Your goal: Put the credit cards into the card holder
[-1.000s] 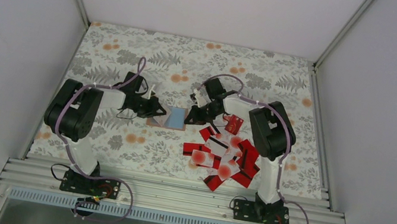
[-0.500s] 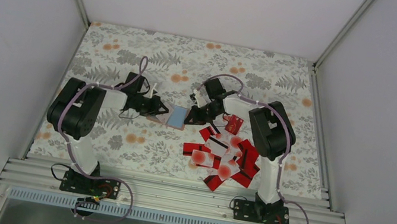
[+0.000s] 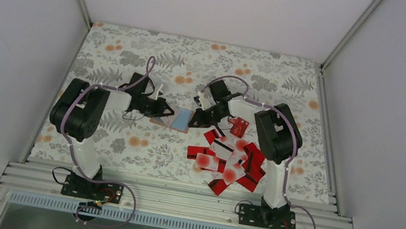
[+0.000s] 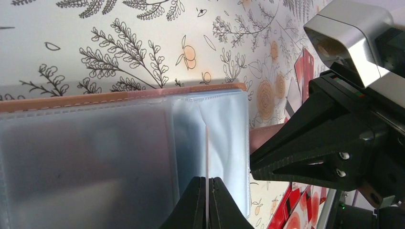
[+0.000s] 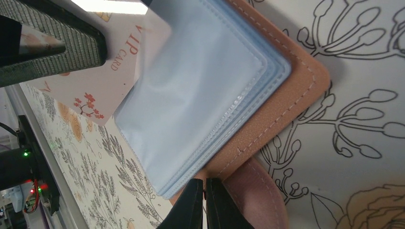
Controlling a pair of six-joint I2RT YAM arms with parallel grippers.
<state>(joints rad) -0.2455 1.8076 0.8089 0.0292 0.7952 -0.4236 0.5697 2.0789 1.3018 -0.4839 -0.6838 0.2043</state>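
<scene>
Both arms meet in the middle of the flowered surface, and between them lies the card holder, spread open with its tan cover underneath and its clear sleeves facing up. The left hand comes in from the left, clenched on a white card. From its own wrist view that card shows edge-on as a thin pale line pinched between the fingertips. From the right wrist view its printed face and red blot show, with one corner tucked under the sleeves' left edge. The right hand sits at the holder's right side, fingertips pressed close together on the holder's edge, where the sleeves meet the tan cover. The two hands are near each other, with only the holder between them. Off to the right and nearer lies the pile of cards, red and white ones overlapping loosely on the surface. One red card lies apart, just right of the right hand and on the far side of the pile.
</scene>
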